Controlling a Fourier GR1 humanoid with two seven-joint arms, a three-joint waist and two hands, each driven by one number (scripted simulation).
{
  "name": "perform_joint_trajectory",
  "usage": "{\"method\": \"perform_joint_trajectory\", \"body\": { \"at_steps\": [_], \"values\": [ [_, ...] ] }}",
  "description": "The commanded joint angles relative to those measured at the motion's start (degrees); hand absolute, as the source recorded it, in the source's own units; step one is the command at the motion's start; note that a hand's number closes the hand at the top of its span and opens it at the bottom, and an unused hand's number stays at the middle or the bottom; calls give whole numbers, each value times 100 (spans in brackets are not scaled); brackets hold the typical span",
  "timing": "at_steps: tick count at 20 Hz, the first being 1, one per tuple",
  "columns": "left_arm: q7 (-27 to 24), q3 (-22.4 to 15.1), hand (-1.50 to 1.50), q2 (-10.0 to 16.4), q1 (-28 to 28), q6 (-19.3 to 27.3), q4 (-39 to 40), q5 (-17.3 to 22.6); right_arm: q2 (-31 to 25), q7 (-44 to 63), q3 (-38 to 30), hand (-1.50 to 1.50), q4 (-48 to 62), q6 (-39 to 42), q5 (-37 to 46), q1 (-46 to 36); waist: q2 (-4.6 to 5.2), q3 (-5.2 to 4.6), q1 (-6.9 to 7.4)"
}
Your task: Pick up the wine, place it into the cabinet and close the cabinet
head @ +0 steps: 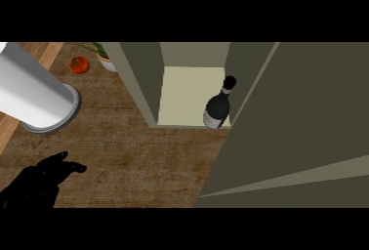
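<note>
The wine bottle (pixel 217 106) stands in the cabinet (pixel 181 95), upper middle: likely heavy, smooth glass (fragile too), best held round its body. The left hand (pixel 39 181), lower left, is relaxed and empty.

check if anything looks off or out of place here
Nothing spilled or damaged. The wine bottle stands inside the cabinet, right at the shelf's front edge beside the right wall, and the cabinet door is open.
</note>
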Motion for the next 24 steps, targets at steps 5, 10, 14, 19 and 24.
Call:
{"method": "perform_joint_trajectory", "body": {
  "at_steps": [5,10,14,19,24],
  "values": [
    [-439,930,-150,665,1007,-883,341,585,139,663,1993,150,-70,-1199,1151,-814,-60,-20,94],
    [-510,1354,-150,910,1209,-1515,540,821,137,226,2424,150,813,-2653,1465,-1873,-19,-22,138],
    [-538,1460,-150,1171,1567,-1883,685,787,117,72,2302,150,1043,-3232,1629,-2445,-18,-21,195],
    [-722,1843,-150,1466,1888,-2522,924,848,102,-31,2008,150,1281,-3948,1740,-2909,-14,-22,287],
    [-767,2067,-150,1420,1930,-2900,1238,888,104,-40,1268,150,1971,-4194,1305,-3862,49,-20,275]
  ]
}}
